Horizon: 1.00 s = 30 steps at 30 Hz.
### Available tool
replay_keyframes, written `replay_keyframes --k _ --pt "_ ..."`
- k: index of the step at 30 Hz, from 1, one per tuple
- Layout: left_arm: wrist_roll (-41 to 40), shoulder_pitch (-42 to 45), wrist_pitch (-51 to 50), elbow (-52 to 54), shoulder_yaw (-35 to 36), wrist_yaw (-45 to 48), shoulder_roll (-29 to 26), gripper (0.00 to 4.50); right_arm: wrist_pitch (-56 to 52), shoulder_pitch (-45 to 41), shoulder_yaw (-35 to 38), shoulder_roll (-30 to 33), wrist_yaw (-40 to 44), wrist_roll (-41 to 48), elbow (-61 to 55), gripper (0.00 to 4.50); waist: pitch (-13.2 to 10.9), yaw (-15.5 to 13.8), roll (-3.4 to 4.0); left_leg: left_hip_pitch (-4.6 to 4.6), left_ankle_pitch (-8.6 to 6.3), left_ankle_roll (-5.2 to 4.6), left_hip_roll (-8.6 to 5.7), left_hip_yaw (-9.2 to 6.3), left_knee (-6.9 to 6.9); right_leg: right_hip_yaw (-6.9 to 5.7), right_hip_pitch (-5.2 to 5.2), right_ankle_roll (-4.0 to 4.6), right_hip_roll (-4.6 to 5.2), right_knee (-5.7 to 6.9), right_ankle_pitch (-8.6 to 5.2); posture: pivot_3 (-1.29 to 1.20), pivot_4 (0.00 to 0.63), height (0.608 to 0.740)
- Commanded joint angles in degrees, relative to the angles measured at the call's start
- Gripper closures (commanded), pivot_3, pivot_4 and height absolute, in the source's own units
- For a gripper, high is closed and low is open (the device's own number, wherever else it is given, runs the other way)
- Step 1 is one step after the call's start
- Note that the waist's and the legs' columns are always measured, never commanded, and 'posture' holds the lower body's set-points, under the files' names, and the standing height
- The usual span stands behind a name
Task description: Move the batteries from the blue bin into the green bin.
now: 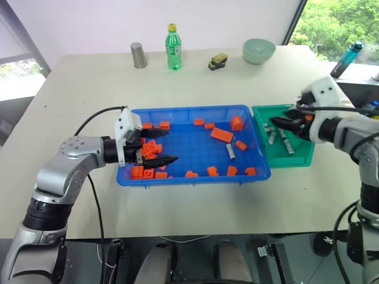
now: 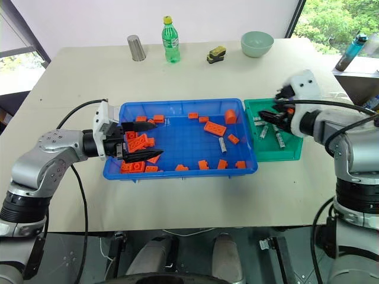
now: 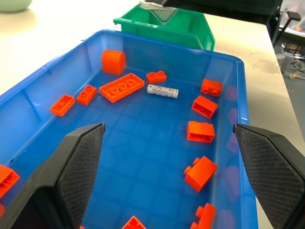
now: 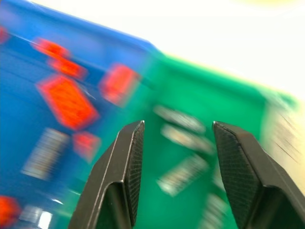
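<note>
One silver-grey cylindrical battery [image 1: 230, 151] lies among orange toy bricks [image 1: 221, 135] in the wide blue plastic tray [image 1: 195, 178]; both tools, left [image 1: 157, 146] and right [image 4: 177, 143], released.

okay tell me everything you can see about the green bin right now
The green bin is a small, deep teal-green box, plastic by the look, sitting upright on the table against the right end of the blue bin. Several silver-grey batteries lie loose on its floor. The right gripper hangs open above it, holding nothing.
</note>
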<state>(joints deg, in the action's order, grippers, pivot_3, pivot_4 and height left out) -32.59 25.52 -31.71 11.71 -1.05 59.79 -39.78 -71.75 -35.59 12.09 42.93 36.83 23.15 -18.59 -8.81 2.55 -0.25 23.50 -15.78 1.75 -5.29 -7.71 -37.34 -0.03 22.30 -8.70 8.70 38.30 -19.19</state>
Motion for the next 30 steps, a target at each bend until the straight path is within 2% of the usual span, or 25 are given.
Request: replay_keyframes --k 1,7,17,30 --pt "0.2 0.5 0.8 1.2 1.2 0.0 -0.4 0.0 -5.2 -0.2 -1.5 -3.2 -1.9 3.7 -6.6 2.2 0.0 -0.2 0.0 0.0 0.0 0.0 -0.01 0.0 -0.01 0.0 -0.01 0.0 0.01 0.0 0.0 0.0 0.15 0.727" --pt "0.0 0.0 0.4 2.1 1.7 -0.7 -0.6 0.0 -7.9 4.6 -5.8 -8.7 -7.3 3.4 -9.8 2.2 0.0 -0.3 -0.02 0.01 0.0 0.0 -0.1 -0.1 -0.06 -0.01 -0.05 0.0 0.08 0.01 0.0 0.0 0.15 0.727" --pt "-0.4 -1.2 -0.1 3.7 2.8 -1.9 -1.2 0.0 -2.0 5.6 -15.5 -8.3 -10.4 -0.1 -6.3 2.2 0.0 0.0 -0.02 0.0 0.0 0.0 -0.07 -0.09 -0.03 -0.01 0.0 0.0 0.04 0.03 0.0 0.0 0.15 0.727" --pt "-0.6 -2.7 0.0 5.1 4.1 -3.4 -1.3 0.0 6.6 4.2 -23.1 -8.1 -8.0 -4.7 2.5 2.2 0.1 0.0 -0.14 -0.02 0.0 0.0 -0.06 -0.1 -0.06 -0.01 -0.04 0.0 0.03 0.02 0.0 0.0 0.15 0.727"
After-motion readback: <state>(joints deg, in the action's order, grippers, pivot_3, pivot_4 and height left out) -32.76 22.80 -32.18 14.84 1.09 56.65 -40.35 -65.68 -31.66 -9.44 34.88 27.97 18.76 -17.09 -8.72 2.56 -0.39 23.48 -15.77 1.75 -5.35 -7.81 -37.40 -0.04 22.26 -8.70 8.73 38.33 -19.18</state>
